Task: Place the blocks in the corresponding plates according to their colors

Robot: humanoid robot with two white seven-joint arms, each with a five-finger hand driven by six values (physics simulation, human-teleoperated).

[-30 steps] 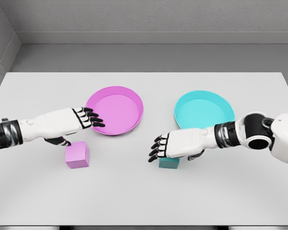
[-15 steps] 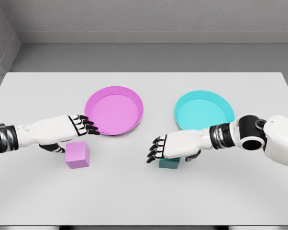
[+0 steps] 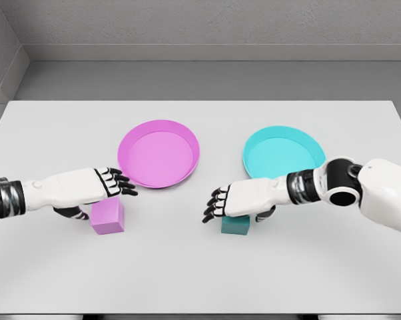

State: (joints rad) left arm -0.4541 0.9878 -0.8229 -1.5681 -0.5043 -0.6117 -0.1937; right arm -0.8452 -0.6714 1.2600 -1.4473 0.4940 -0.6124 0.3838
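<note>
A pink block (image 3: 108,217) lies on the white table (image 3: 200,267), in front of the empty pink plate (image 3: 158,153). My left hand (image 3: 110,183) hovers just above and behind the block, fingers spread, holding nothing. A teal block (image 3: 235,225) lies in front of the empty cyan plate (image 3: 283,153). My right hand (image 3: 217,203) sits over it with fingers stretched to the left, covering its top. The thumb reaches down at the block's right side.
Both plates stand side by side in the middle of the table. A grey floor and wall lie beyond the table's far edge.
My left hand has pulled back from the pink plate's rim toward the pink block and sunk lower. My right hand has shifted slightly left over the teal block.
</note>
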